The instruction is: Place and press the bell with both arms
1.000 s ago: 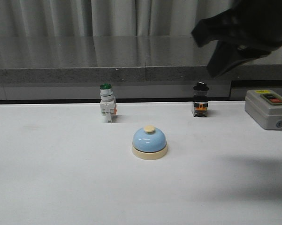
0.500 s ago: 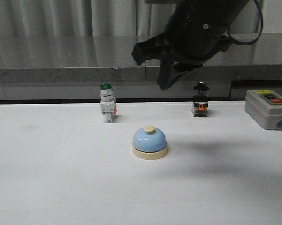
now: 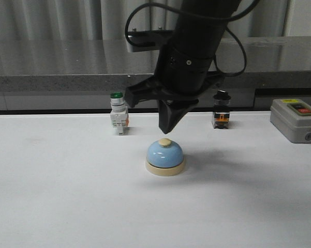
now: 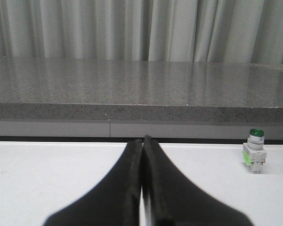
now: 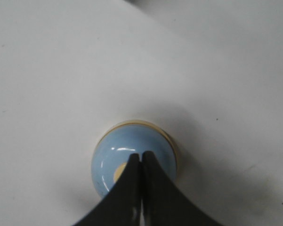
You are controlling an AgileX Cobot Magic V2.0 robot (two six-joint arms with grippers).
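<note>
The light-blue bell [image 3: 165,156] with cream base and cream button stands on the white table [image 3: 67,196], near the middle. It also shows in the right wrist view [image 5: 127,150], right under the fingers. My right gripper [image 3: 165,132] is shut and empty, its tip pointing down just above the bell's button; in the right wrist view [image 5: 140,155] the closed tip covers most of the button. My left gripper [image 4: 143,140] is shut and empty, well above the table, away from the bell; it does not show in the front view.
A green-capped white push-button switch [image 3: 118,114] stands behind and left of the bell, also in the left wrist view [image 4: 254,150]. A black-capped switch [image 3: 221,110] stands behind right. A grey box with red and green buttons [image 3: 296,120] sits far right. A grey ledge [image 3: 67,82] runs behind.
My right arm has swung in from the upper right, leftward and down, and its shut tip now hangs just above the bell's button. The bell has not moved.
</note>
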